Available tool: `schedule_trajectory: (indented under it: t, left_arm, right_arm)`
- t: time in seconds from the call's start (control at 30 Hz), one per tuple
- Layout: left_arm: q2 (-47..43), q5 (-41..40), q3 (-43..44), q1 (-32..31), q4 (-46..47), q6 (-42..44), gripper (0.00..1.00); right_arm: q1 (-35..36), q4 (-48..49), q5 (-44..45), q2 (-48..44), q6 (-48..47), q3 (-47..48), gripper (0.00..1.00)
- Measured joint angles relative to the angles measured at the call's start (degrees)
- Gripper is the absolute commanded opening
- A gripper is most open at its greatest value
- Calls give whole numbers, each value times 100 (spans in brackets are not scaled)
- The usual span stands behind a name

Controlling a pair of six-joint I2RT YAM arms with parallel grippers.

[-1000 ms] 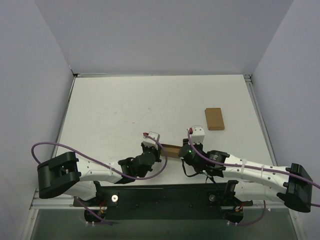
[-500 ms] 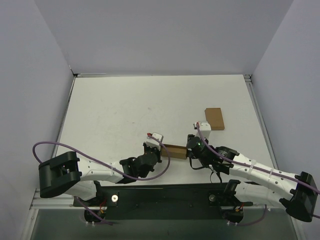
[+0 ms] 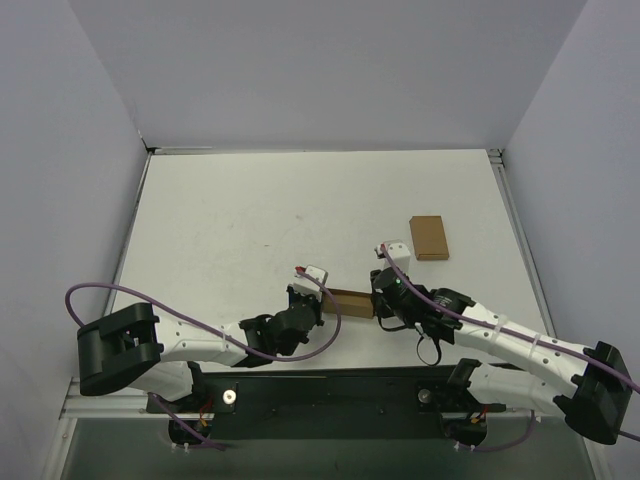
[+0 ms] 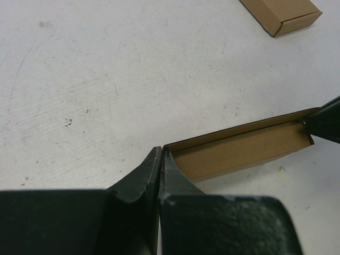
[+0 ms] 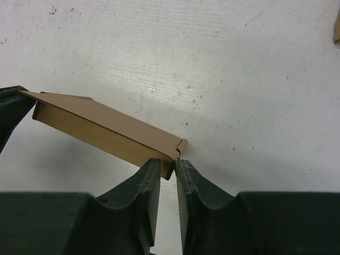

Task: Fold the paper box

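Paper box (image 4: 239,151), shallow, interior in view

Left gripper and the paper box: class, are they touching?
Touching. The left wrist view shows the left gripper pinched shut on the corner of the paper box wall.

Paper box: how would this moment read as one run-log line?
paper box: partly folded; left gripper: shut on left end; right gripper: narrow gap around right end

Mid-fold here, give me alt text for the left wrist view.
The left claw, shut, pinches the near end of the paper box, a long shallow cardboard tray with its inside showing. The right claw meets its far end; a second cardboard box lies on the white table, top right.
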Motion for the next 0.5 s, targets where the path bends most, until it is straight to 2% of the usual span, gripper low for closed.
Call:
schedule_trajectory:
  t: [0.03, 0.2, 0.27, 0.3, 0.4, 0.43, 0.5]
  left_arm:
    - [0, 0, 0, 0, -4, 2, 0]
    - [-20, 4, 0, 0, -28, 2, 0]
    - [-35, 20, 0, -2, -50, 4, 0]
    - [-46, 28, 0, -2, -66, 4, 4]
    - [-94, 72, 20, -2, -164, 4, 23]
    - [-116, 98, 26, -2, -219, 17, 38]
    - [-166, 203, 31, -7, -444, 44, 52]
  right_arm:
    - [-15, 4, -24, 39, -28, 0, 12]
    - [-39, 0, -24, 138, -131, 0, 1]
    - [-52, 9, -24, 142, -195, 0, 0]
    - [-52, 15, -24, 142, -223, 0, 0]
    - [-52, 24, -31, 144, -354, 0, 0]
    - [-52, 24, -31, 146, -385, 0, 0]
    - [-52, 31, -31, 146, -492, 0, 0]
